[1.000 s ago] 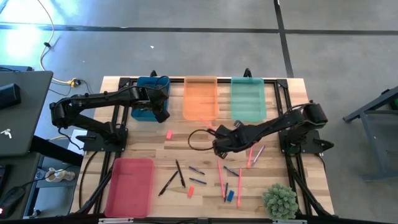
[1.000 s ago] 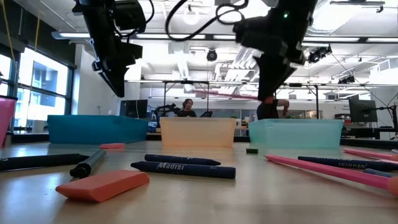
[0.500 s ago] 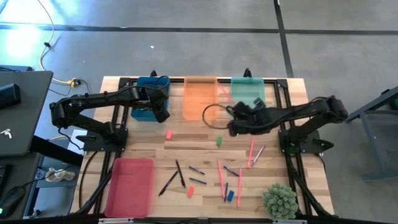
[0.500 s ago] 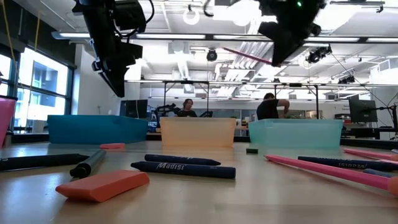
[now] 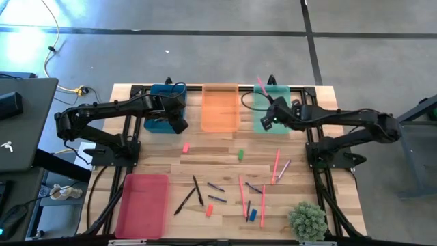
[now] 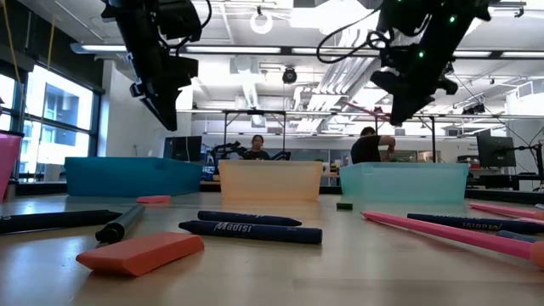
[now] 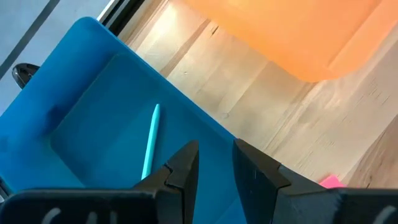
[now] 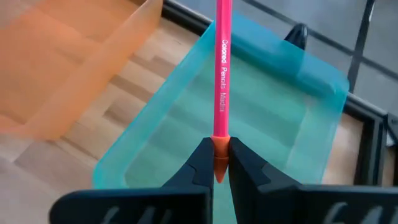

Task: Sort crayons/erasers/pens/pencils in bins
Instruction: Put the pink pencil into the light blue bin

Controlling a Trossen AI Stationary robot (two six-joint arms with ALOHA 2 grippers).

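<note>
My right gripper [image 5: 268,119] [image 8: 217,163] hangs above the mint green bin [image 5: 280,116] [image 8: 261,118], shut on a long pink-red pencil [image 5: 260,85] [image 8: 221,68]. In the low view it [image 6: 396,116] is well above the bins. My left gripper [image 5: 179,124] [image 7: 214,163] hovers over the near right corner of the teal-blue bin [image 5: 158,109] [image 7: 93,124], fingers slightly open and holding nothing. A light blue stick [image 7: 150,140] lies on that bin's floor. The orange bin [image 5: 220,108] stands between the two. The pink-red bin [image 5: 142,205] sits near the table's near left corner. My right gripper pinches the pink-red pencil between its two fingers close to the orange end [image 8: 218,144]. That end pokes back between the fingers. The shaft [image 8: 222,56] runs on forward in line with the fingers, lifted clear above the mint green bin and pointing toward the far edge.
Loose on the table lie pink [image 5: 185,147], green [image 5: 240,154], orange [image 5: 209,210] and blue [image 5: 252,214] erasers, pink pencils [image 5: 276,166] [image 5: 240,195], and dark sticks [image 5: 198,190] [image 5: 216,186]. A small plant [image 5: 306,220] stands at the near right corner. People are in the room behind.
My right gripper has carried the pink-red pencil up from the middle of the table toward the far edge and right, from beside the orange bin to over the mint green bin. The pencil's free end has swung toward the far edge.
</note>
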